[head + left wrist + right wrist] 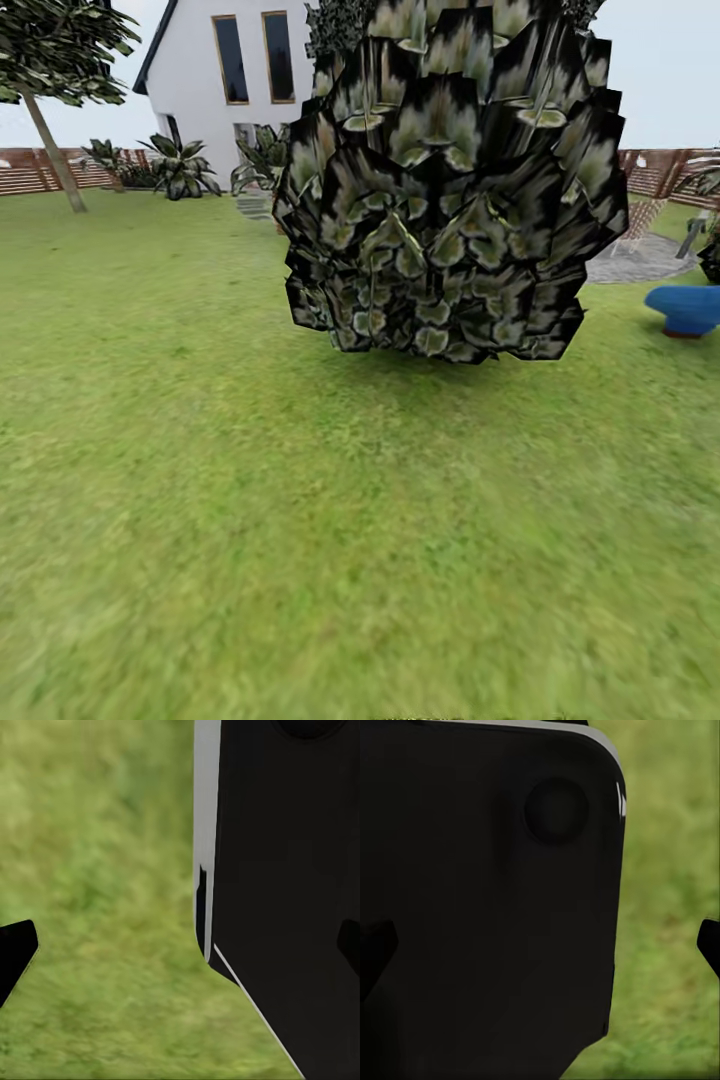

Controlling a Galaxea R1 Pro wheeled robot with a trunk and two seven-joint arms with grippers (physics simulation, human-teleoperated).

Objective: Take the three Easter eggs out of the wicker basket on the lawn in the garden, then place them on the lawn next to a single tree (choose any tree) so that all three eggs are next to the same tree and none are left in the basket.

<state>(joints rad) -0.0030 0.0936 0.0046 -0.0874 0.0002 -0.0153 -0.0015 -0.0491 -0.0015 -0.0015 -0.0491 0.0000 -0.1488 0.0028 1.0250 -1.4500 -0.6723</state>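
Head view: I'm facing a dark leafy canopy (450,190) on the lawn (200,480); eggs, basket probably still ahead. End effector states: can't tell.

Big dark leafy bush (450,180) stands dead ahead, mid-distance, blocking the way fwd; lawn (200,500) near me and to the left is open grass w/ plenty of room to pass. Far left a thin-trunked tree (55,150) by the fence (30,170); far right a blue object (685,308) sits on the grass near the gravel patio (640,262).
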